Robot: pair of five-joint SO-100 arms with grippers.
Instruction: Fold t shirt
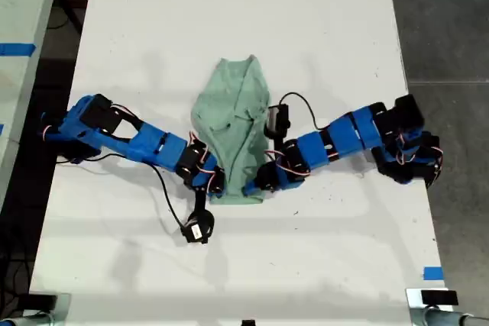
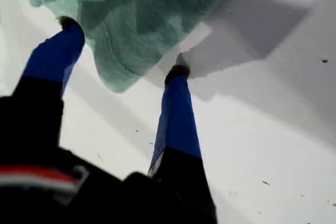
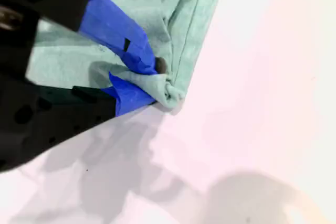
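**A:** Where is the pale mint-green, wrinkled fabric t shirt (image 1: 233, 127) lying?

**B:** Bundled lengthwise in the middle of the white worktop (image 1: 321, 28). The two blue arms come in from the exterior view's left and right and meet at the hem end, the end nearer that view's bottom.

**A:** And the hands?

**B:** My second hand (image 3: 157, 85) is closed on a corner of the shirt, with a small wad of hem pinched between its blue fingers (image 3: 123, 40). I judge it holds the corner because that is the handle for carrying this end over the rest. My first hand (image 2: 123, 47) has its jaws spread wide, gripping nothing. A loose corner of cloth hangs between its two fingertips, so it looks lined up to take the matching corner.

**A:** Which arm is which from outside?

**B:** The left one carries my second hand, the right one my first; both reach the hem alike.

**A:** How far along is the folding?

**B:** My guess is partway: the sides look drawn in, but the length isn't doubled yet.
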